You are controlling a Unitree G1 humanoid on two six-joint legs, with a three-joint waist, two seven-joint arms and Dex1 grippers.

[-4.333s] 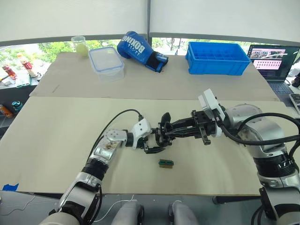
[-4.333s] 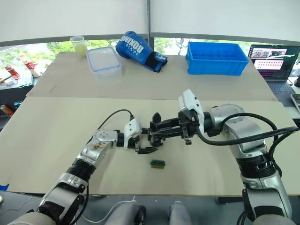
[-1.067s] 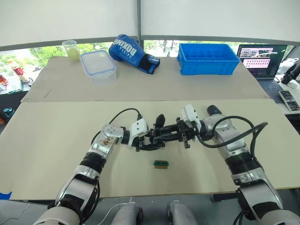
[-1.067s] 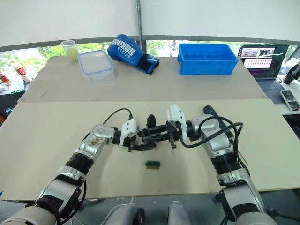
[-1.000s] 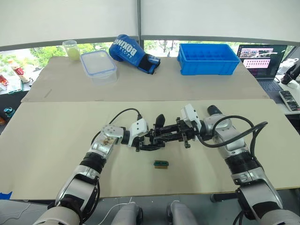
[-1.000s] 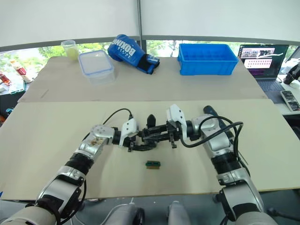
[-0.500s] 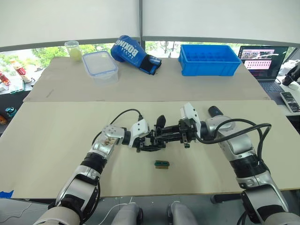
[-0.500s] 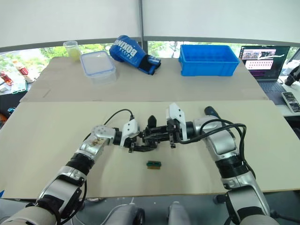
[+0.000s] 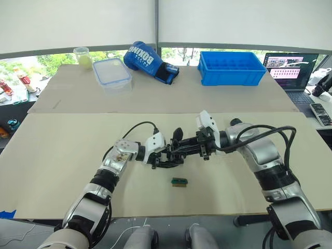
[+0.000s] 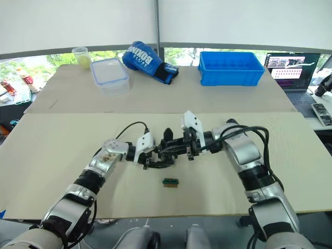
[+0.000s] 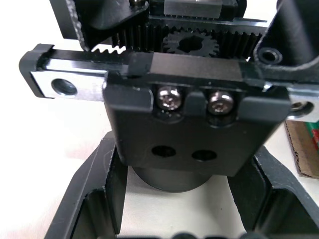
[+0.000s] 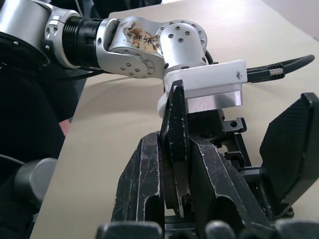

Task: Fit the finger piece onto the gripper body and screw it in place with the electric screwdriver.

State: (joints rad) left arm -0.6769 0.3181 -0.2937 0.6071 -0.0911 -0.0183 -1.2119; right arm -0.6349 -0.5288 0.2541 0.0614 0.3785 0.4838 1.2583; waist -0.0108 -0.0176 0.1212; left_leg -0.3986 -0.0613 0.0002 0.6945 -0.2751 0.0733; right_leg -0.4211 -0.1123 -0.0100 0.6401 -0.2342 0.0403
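At the middle of the table my left gripper point(image 9: 167, 158) is shut on the gripper body point(image 9: 171, 151), whose one pointed black finger point(image 9: 177, 135) sticks up. In the left wrist view the gripper body point(image 11: 194, 124) shows a toothed rack, a small gear and two screw heads, with my fingers point(image 11: 94, 199) around its round base. My right gripper point(image 9: 185, 149) reaches in from the right, shut on the finger piece point(image 12: 177, 149), a thin flat black wedge held against the body's right side. The electric screwdriver is out of view.
A small green-and-brown block point(image 9: 179, 181) lies on the table just in front of the grippers. At the back stand a clear lidded box point(image 9: 111, 72), a cup point(image 9: 81, 56), a blue boxing glove point(image 9: 150, 55) and a blue crate point(image 9: 231, 67). A laptop point(image 9: 290, 72) sits far right.
The camera view has shifted. My right forearm has come down and swung a little, keeping the finger piece at the gripper body. The left gripper has closed on the body.
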